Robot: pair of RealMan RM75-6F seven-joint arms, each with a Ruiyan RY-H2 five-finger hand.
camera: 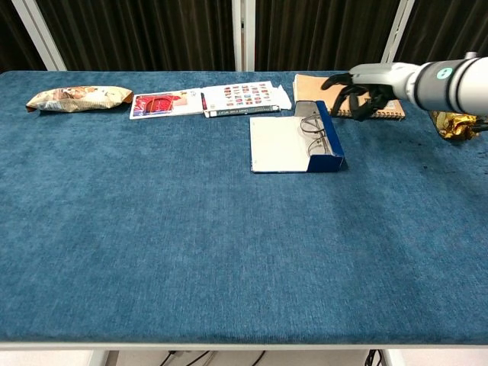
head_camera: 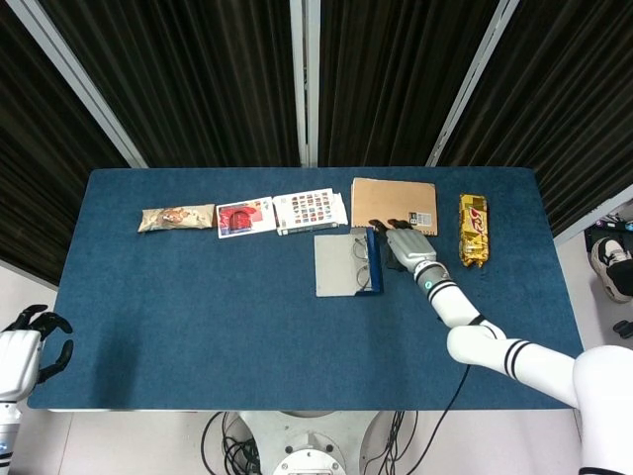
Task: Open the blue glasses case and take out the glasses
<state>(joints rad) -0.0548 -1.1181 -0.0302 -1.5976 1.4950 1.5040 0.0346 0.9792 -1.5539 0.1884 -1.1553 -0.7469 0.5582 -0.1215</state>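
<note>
— While the blue glasses case (head_camera: pixel 348 262) lies open near the middle of the table (head_camera: pixel 198 317), where exactly are the glasses (camera: pixel 314 131)?

— Inside the case, against its raised blue wall on the right side; the pale lid is folded out flat to the left. Nothing touches them.

— And the right hand (head_camera: pixel 404 243)?

— It hovers just beside the case, to its right. In the chest view it hangs above the near edge of the brown notebook (camera: pixel 366 90), its dark fingers (camera: pixel 339 82) spread and reaching toward the case. It holds nothing, and I see a gap between it and the blue wall.

— Is the left hand (head_camera: pixel 30 341) anywhere?

— Only in the head view, its fingers reaching over the table's left edge near the near left corner. Its fingers are apart and slightly curved, with nothing in them.

— What else sits on the cloth?

— A row along the far edge: a snack packet (head_camera: pixel 176 218) at the left, then a red-and-white card (head_camera: pixel 245 218), then a leaflet of small coloured squares (head_camera: pixel 311 211) just behind the case, then the notebook, and a gold wrapped bar (head_camera: pixel 473 231) at the far right. The leaflet's near edge lies close to the case's far corner; I cannot tell whether they touch.
</note>
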